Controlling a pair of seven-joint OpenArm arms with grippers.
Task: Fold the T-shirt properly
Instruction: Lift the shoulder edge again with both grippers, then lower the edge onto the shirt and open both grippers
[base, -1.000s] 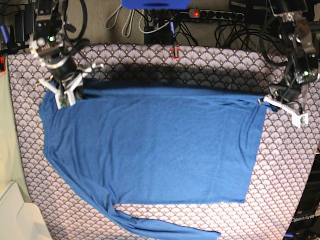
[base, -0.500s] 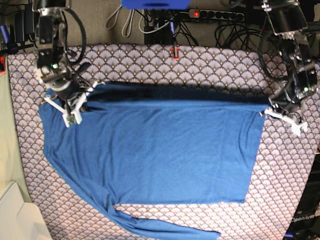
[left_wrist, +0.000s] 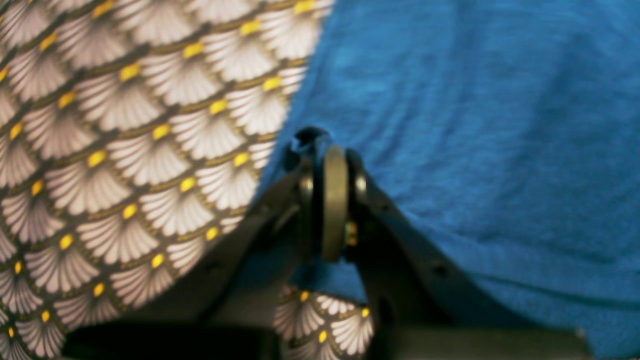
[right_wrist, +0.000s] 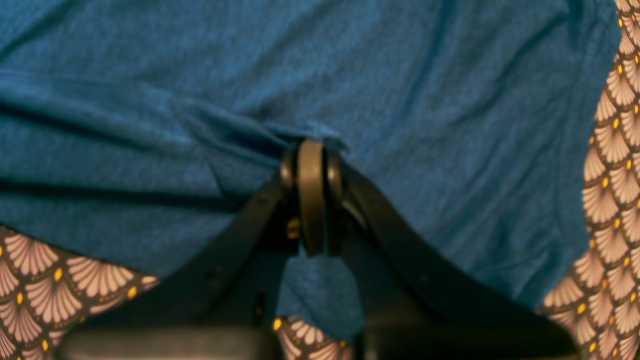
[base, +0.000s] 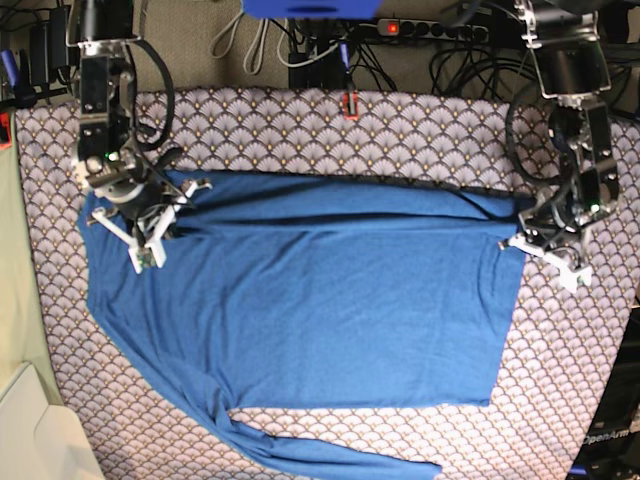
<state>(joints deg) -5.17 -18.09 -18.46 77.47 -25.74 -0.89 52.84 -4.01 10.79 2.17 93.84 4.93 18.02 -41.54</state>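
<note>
The blue T-shirt (base: 320, 310) lies spread flat in the base view, with one long sleeve (base: 330, 455) trailing toward the front edge. Its far edge is lifted into a narrow folded band between the two arms. My right gripper (base: 163, 215), at the shirt's far left corner, is shut on a pinch of the blue fabric (right_wrist: 350, 75); the wrist view shows the right gripper (right_wrist: 311, 147) with cloth bunched at the tips. My left gripper (base: 522, 233) is shut on the shirt's far right corner. In its wrist view, the left gripper (left_wrist: 330, 150) holds a nub of T-shirt (left_wrist: 475, 125).
A grey-white scallop-patterned cloth (base: 300, 125) covers the table under the shirt. A power strip (base: 420, 30) and tangled cables lie beyond the back edge. A small red item (base: 350, 103) sits at the back middle. A pale box (base: 30, 430) is at the front left.
Both grippers have moved toward the front, dragging the shirt's far edge with them. A folded strip now lies along the far side.
</note>
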